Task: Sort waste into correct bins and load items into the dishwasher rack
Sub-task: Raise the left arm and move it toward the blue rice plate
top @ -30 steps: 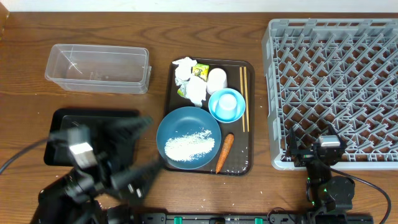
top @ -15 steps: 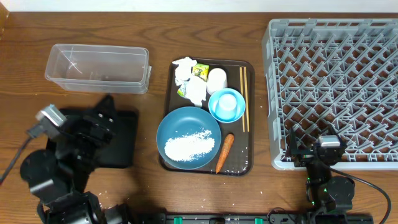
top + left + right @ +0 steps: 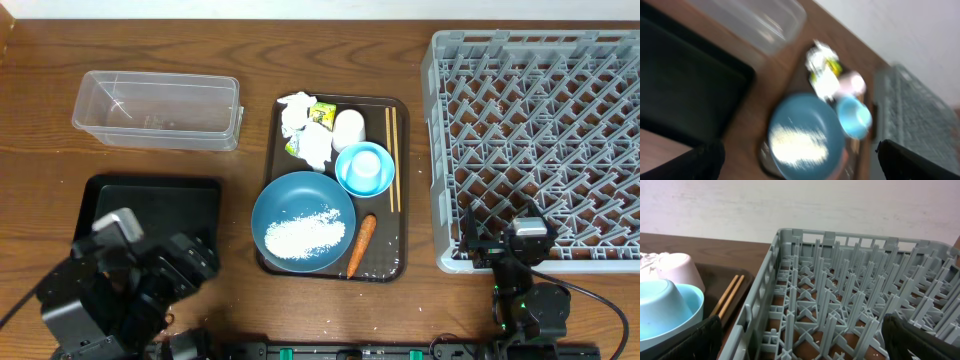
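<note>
On the brown serving tray [image 3: 400, 262] a dark-blue plate [image 3: 285, 205] carries white rice [image 3: 303, 236]. An orange carrot [image 3: 361, 244] lies beside it. Crumpled napkins [image 3: 300, 118] and a green-yellow wrapper [image 3: 322, 110] sit at the tray's far end, next to a whitish-pink cup [image 3: 349, 128], a light-blue bowl [image 3: 365, 168] and chopsticks [image 3: 392, 160]. The grey dishwasher rack [image 3: 540, 140] fills the right side. My left gripper [image 3: 195, 262] is open at the front left, near the black tray [image 3: 150, 200]. My right gripper [image 3: 800, 345] is open at the rack's near edge [image 3: 755, 315], holding nothing.
A clear plastic container [image 3: 155, 108] stands at the back left, behind the black tray. The left wrist view is blurred; it shows the plate [image 3: 807, 135], the bowl [image 3: 854, 117] and the clear container [image 3: 755, 17]. Bare wood lies between the serving tray and the rack.
My left arm has swung back from over the black tray toward the front left corner and is still blurred in its wrist view. The right arm and all objects stay put.
</note>
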You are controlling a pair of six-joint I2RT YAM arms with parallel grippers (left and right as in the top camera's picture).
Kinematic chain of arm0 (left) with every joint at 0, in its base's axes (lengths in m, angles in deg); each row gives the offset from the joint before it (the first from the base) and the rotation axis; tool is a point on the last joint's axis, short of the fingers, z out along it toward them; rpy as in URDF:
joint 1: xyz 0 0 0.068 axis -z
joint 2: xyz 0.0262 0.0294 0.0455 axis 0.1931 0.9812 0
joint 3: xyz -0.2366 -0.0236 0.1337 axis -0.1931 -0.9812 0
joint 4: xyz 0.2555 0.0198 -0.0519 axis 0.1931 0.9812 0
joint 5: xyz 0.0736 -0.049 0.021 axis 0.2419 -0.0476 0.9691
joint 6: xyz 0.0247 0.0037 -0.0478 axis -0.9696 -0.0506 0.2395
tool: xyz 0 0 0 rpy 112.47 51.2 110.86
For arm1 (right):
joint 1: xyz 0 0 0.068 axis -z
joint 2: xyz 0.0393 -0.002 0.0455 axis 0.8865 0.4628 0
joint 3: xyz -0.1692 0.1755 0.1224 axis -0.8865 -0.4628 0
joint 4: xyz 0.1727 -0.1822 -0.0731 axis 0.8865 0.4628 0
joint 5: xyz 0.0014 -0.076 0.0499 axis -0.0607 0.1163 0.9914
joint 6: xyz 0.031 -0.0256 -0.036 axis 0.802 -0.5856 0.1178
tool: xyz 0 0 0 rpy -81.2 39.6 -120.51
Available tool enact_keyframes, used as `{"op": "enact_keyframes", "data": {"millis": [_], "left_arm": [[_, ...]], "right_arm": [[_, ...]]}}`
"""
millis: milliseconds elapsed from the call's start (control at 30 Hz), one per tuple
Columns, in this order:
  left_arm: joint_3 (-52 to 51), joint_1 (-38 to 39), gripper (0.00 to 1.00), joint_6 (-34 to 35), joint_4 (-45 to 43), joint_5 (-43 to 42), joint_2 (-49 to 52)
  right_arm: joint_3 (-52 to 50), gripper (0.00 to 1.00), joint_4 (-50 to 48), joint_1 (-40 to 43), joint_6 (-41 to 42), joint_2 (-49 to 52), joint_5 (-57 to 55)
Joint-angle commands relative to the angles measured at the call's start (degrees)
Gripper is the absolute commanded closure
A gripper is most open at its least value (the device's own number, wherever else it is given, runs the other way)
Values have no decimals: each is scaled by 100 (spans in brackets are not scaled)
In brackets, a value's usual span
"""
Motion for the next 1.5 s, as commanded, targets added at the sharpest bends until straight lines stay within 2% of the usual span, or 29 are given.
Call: {"op": "enact_keyframes", "data": {"millis": [0, 100, 200, 333, 467, 633, 767, 867, 1033, 1267, 1467], "left_arm": [[59, 37, 0, -151, 164, -1303, -2], [61, 37, 0, -94, 101, -1956, -2], [107, 39, 0, 149, 297, -1873, 44], [470, 127, 0, 15, 863, -1718, 503], [1213, 573, 0, -243, 1547, -942, 1246], [2214, 1460, 0, -168, 2127, 50, 1904], [2577, 2146, 0, 675, 2142, 1019, 1941], [2577, 2608, 0, 1023, 2184, 1641, 1897], [2566, 3296, 0, 1316, 2098, 1705, 1917], [2439, 4245, 0, 1318, 1711, 1753, 2028], [2221, 4981, 0, 1519, 1462, 2603, 2680]], "right_arm": [[-4, 1, 24, -46, -72, -9, 0], [-4, 1, 26, -46, -70, -9, 0], [-4, 1, 24, -46, -70, -9, 0], [-4, 1, 24, -46, -70, -9, 0], [-4, 1, 26, -46, -72, -9, 0], [-4, 1, 26, -46, -72, -9, 0], [-4, 1, 24, -46, -70, -9, 0], [-4, 1, 24, -46, -72, -9, 0], [-4, 1, 24, -46, -70, -9, 0], [-4, 1, 24, -46, -72, -9, 0], [-4, 1, 26, -46, -72, -9, 0]]}}
